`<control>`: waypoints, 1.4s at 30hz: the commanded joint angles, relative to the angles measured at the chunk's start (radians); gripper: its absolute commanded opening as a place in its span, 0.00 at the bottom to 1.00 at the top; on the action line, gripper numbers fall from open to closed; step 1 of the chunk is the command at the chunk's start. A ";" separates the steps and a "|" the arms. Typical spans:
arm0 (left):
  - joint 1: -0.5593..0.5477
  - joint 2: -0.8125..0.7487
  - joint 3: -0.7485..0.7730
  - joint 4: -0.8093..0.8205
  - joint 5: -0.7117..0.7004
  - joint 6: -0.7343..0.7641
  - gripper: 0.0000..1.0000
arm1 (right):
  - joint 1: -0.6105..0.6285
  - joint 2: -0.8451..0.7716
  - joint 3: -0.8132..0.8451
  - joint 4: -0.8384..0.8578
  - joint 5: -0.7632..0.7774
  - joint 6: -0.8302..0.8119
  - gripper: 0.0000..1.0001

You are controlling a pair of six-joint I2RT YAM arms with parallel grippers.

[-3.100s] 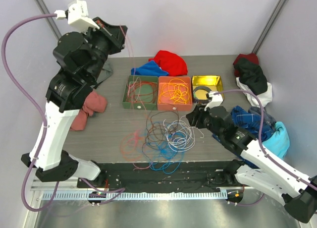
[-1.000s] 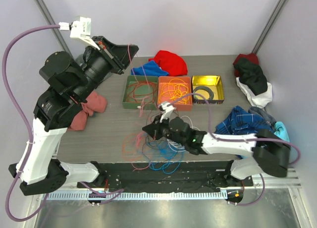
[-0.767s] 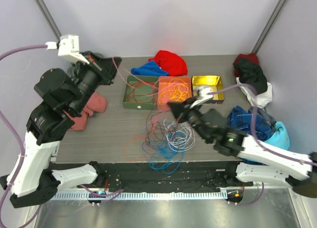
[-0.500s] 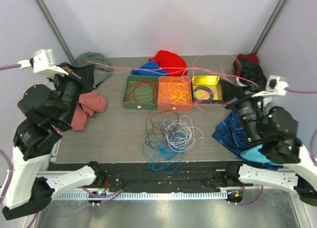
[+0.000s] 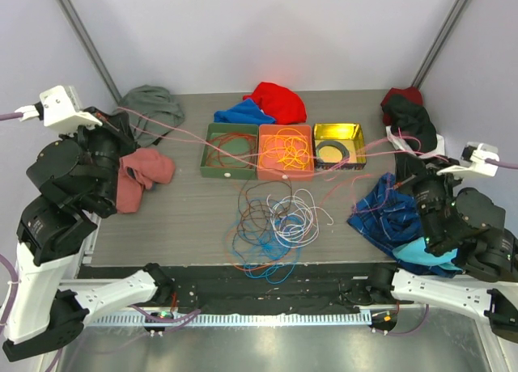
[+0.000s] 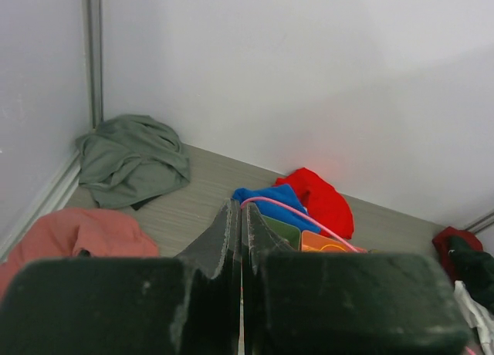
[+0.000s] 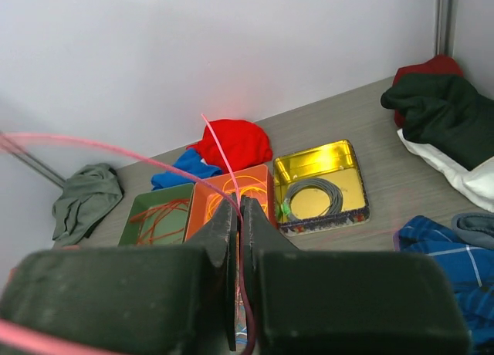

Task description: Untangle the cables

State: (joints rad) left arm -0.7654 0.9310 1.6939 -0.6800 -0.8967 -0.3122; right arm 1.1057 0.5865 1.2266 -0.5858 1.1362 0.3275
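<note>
Left fingers (image 6: 220,247), right fingers (image 7: 218,239) — both clamped on one slack pink cable (image 6: 287,208).

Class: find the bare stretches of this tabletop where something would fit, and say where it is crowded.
Bare: front left, between the pink cloth and the cable pile; back strip between the red cloth and the dark cloth. Crowded: around the trays and the checked cloth on the right.

Tangled blue, brown, white cables (image 5: 271,222) on table (image 5: 178,218), pink cable (image 6: 301,216) hanging slack midair
</note>
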 commanded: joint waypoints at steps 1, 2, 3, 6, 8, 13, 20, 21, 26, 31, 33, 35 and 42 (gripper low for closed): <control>-0.002 0.000 0.009 -0.001 -0.036 0.025 0.00 | 0.000 -0.005 -0.010 -0.052 0.002 0.050 0.01; -0.002 0.003 0.007 -0.001 -0.027 0.013 0.00 | -0.001 0.016 -0.025 -0.057 -0.053 0.057 0.01; 0.000 0.006 0.006 -0.006 -0.009 0.009 0.00 | 0.000 0.028 -0.035 -0.055 -0.079 0.070 0.01; -0.002 0.012 0.004 -0.004 0.011 -0.004 0.00 | -0.001 0.084 -0.078 -0.052 -0.160 0.099 0.01; -0.002 0.019 0.009 0.000 0.013 0.004 0.00 | -0.001 0.107 -0.108 -0.034 -0.193 0.100 0.01; -0.002 0.042 0.035 0.010 0.031 0.032 0.00 | -0.001 0.167 -0.145 -0.002 -0.205 0.104 0.01; -0.002 0.129 0.082 0.054 0.084 0.030 0.00 | 0.000 0.197 -0.216 0.047 -0.236 0.120 0.01; -0.002 0.156 0.090 0.060 0.084 0.036 0.00 | 0.000 0.197 -0.226 0.050 -0.239 0.125 0.01; 0.000 0.250 0.185 0.121 0.079 0.093 0.00 | 0.000 0.191 -0.308 0.075 -0.254 0.150 0.01; 0.008 0.362 0.295 0.155 0.088 0.125 0.00 | 0.000 0.177 -0.367 0.102 -0.285 0.165 0.01; 0.012 0.390 0.323 0.180 0.099 0.133 0.00 | -0.001 0.176 -0.383 0.106 -0.299 0.176 0.01; 0.020 0.430 0.367 0.197 0.104 0.150 0.00 | 0.000 0.177 -0.406 0.110 -0.311 0.180 0.01; 0.049 0.569 0.581 0.220 0.122 0.200 0.00 | -0.001 0.165 -0.449 0.133 -0.331 0.188 0.01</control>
State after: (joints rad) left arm -0.7307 1.4567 2.1513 -0.5362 -0.7914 -0.1688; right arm 1.1042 0.7742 0.7891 -0.5140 0.8101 0.4892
